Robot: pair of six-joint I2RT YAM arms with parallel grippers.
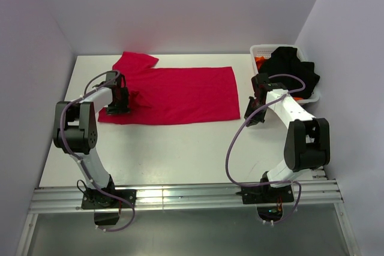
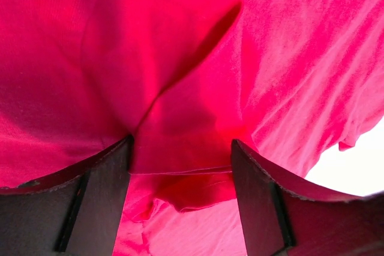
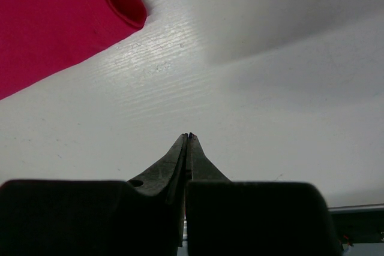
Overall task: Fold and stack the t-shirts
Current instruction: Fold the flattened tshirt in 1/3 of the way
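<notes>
Couldn't read any writing on anything, the red shirt (image 1: 180,94) was just plain crimson cloth all over. It was lying spread out on the white table (image 1: 180,154), just left of the basket (image 1: 258,49), with its straight hem end towards the basket and a short sleeve (image 1: 137,59) sticking out at the end farthest from it. Most of it was pretty flat and smooth, but the end away from the basket was rumpled up. That's where the left gripper (image 2: 180,145) was, down on the cloth with its jaws standing well apart and a soft ridge of red fabric humped up between them. From the wrist view the cloth ran right up to both fingers (image 2: 102,190), but it didn't look pinched, more like straddled. The right gripper (image 3: 188,136) was fully closed with nothing in it, tips pressed together over bare table between the basket and the shirt, near the shirt's corner. A black shirt (image 1: 291,67) was piled in the basket and hanging over its rim, with a bit of orange cloth (image 1: 259,61) peeking out beside it.
</notes>
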